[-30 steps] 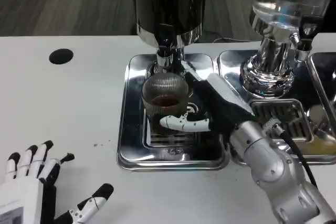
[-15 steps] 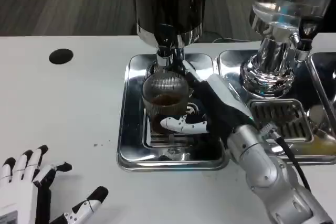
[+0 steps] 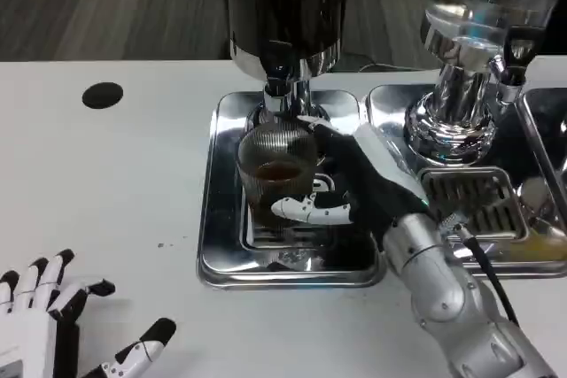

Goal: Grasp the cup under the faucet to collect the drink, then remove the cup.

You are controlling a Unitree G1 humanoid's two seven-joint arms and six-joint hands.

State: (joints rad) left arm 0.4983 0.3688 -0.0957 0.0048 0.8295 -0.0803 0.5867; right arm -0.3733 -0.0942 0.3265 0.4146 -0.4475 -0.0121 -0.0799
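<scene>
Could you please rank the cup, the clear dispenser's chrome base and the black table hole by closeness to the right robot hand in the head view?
From the right robot hand:
1. cup, in its grip.
2. chrome base, behind, to the right.
3. black hole, far left.

A cup [image 3: 276, 174] stands on a drip tray [image 3: 217, 245] near the middle of the table [image 3: 133, 183], directly below the faucet [image 3: 279, 99] of a dispenser [image 3: 283, 6] that rises behind it. The right hand [image 3: 350, 188] wraps the cup from the right, one finger [image 3: 310, 210] lying across its front. There seems to be liquid in the cup. To the right sits a second dispenser [image 3: 469, 33] on its own tray [image 3: 390, 108]. The left hand [image 3: 53, 325] lies on the table at the near left, well apart. A round hole [image 3: 103, 95] sits in the table at the far left.
</scene>
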